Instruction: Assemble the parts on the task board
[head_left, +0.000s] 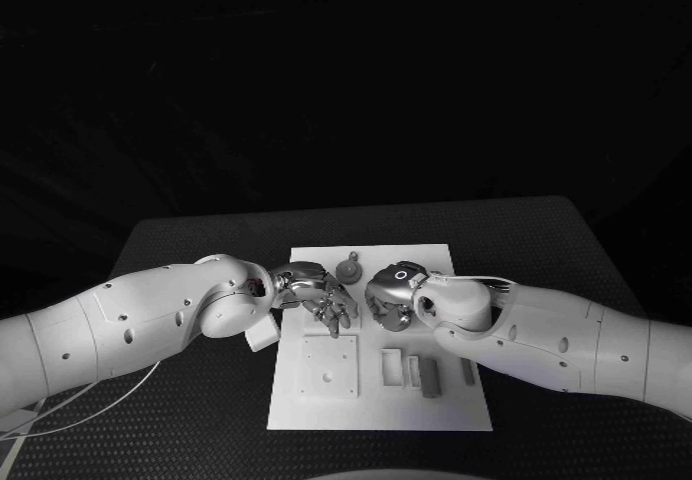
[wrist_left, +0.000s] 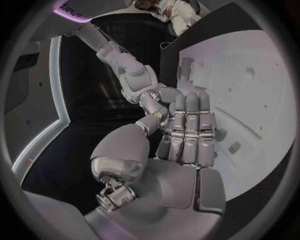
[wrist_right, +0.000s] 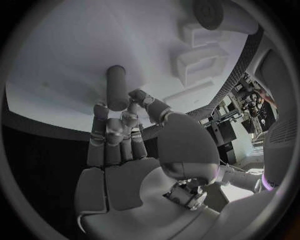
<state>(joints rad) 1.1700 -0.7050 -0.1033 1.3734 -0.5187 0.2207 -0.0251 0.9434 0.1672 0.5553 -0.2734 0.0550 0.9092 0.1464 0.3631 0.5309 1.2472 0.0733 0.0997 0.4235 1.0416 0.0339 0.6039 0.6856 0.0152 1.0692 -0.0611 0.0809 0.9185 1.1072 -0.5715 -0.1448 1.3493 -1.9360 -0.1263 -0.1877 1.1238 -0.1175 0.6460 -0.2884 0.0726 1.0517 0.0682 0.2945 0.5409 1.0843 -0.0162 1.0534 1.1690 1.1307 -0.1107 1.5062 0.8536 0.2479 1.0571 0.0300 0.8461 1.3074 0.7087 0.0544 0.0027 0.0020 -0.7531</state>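
- The board (head_left: 378, 400) lies mid-table on the black table (head_left: 188, 240), its long side running near to far.
- Both hands work over the board's far half, close together but apart.
- The left hand (head_left: 320, 295) hovers palm-down with its fingers (wrist_left: 190, 125) straight and side by side; nothing sits in it, so it reads as released.
- The right hand (head_left: 392, 300) is at a grey peg (wrist_right: 116, 87) that lies on the board. Its fingertips (wrist_right: 128, 117) touch the peg's near end, but whether they pinch it or only rest against it, I cannot tell.
- A round knob part (head_left: 349, 268) stands at the far edge of the board, between the two hands.
- On the near half, a square plate (head_left: 330, 365) lies left; right of it a block (head_left: 391, 367), then a darker bar (head_left: 428, 377), then a thin strip (head_left: 467, 371).
- Judgement on progress: early. The near parts look loose and laid out rather than joined, and only the knob part appears seated.
- Left to do, as far as can be judged: lift the peg, seat it, then work through the near pieces.
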